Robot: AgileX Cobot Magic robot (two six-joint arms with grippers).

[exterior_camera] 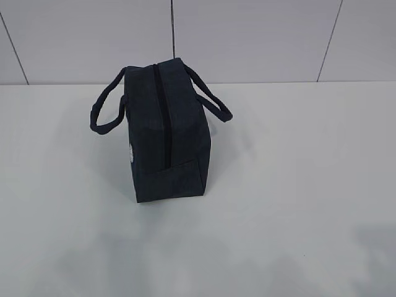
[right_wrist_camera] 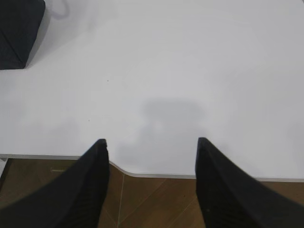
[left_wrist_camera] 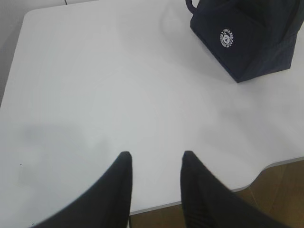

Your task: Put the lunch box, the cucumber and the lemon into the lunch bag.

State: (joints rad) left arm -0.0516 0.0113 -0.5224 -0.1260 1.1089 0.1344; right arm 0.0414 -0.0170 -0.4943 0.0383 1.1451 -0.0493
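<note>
On the worktop (exterior_camera: 297,216) | lunch bag (exterior_camera: 164,133) stands zipped, long axis running away from camera | left gripper (left_wrist_camera: 154,164) nearer, bag ahead-right, jaws apart, empty | right gripper (right_wrist_camera: 151,147) jaws wide apart, bag far ahead-left | lunch box, cucumber, lemon unseen

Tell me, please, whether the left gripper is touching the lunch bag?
Apart. The left wrist view shows the left gripper empty, with bare white table between its fingers and the lunch bag.

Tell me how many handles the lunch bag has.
2. One handle loops out on the left side of the lunch bag, the other handle on its right side; none seems hidden.
</note>
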